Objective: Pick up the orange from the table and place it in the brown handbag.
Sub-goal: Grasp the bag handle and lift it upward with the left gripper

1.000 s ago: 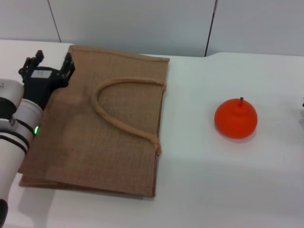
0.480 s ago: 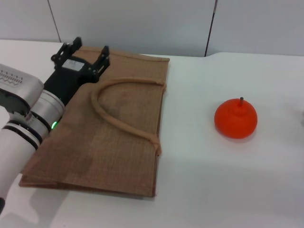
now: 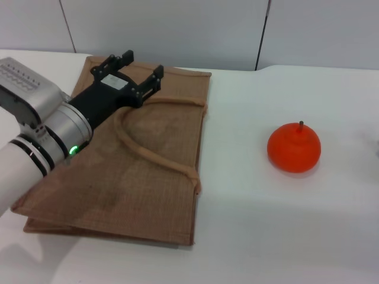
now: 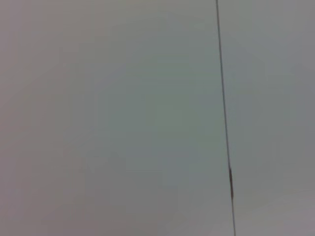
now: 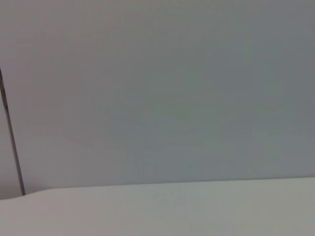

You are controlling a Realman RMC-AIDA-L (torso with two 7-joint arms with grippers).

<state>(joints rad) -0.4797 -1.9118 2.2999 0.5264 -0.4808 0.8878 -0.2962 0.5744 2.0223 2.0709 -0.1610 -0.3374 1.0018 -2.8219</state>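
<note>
White desk (image 3: 249,236) carries everything. Near: brown handbag (image 3: 136,177) lying flat, mouth closed. Orange (image 3: 294,148) sits on desk well apart to bag's right, untouched. Farther back, left hand (image 3: 137,72) hovers over bag's far edge, fingers spread, holding nothing. Right hand not visible. Risk: bag lies collapsed, so orange could roll off instead of going in.
</note>
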